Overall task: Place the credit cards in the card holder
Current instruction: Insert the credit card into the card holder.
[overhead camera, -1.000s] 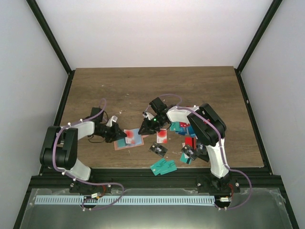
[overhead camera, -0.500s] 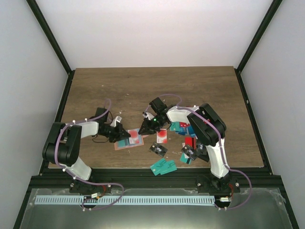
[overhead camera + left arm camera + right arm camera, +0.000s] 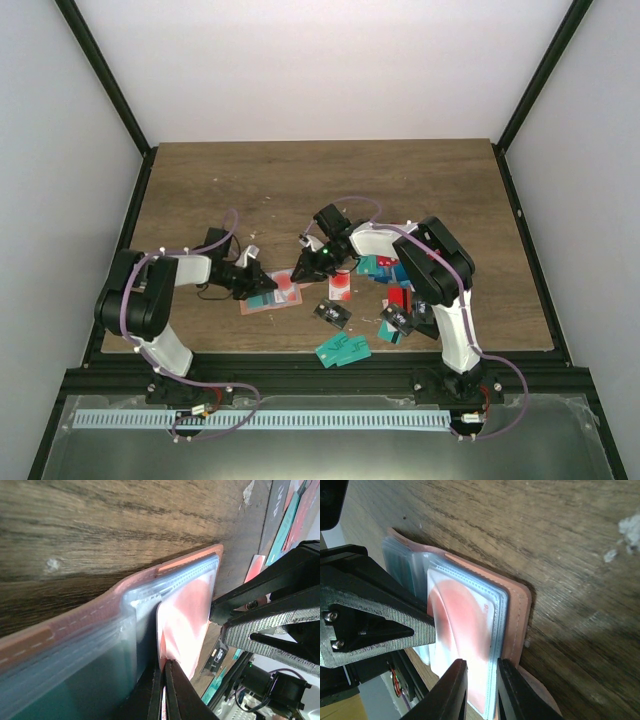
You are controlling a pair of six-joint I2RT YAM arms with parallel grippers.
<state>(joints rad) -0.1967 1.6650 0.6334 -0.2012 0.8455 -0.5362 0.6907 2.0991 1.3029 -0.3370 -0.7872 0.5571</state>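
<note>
One open holder (image 3: pixel 518 605) lies mid-table, left gripper (image 3: pixel 162 669) clenched on the edge of one red card in its clear pocket, right gripper (image 3: pixel 481 690) barely parted over the same card (image 3: pixel 455 625), grip unclear; loose cards (image 3: pixel 343 350) overlap uncountably.

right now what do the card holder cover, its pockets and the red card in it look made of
Card holder cover: salmon leather or faux leather, matte, stitched edge.
Pockets: clear soft vinyl, glossy, bluish, with seam lines.
Red card: thin stiff plastic, probably, smooth and shiny.
</note>
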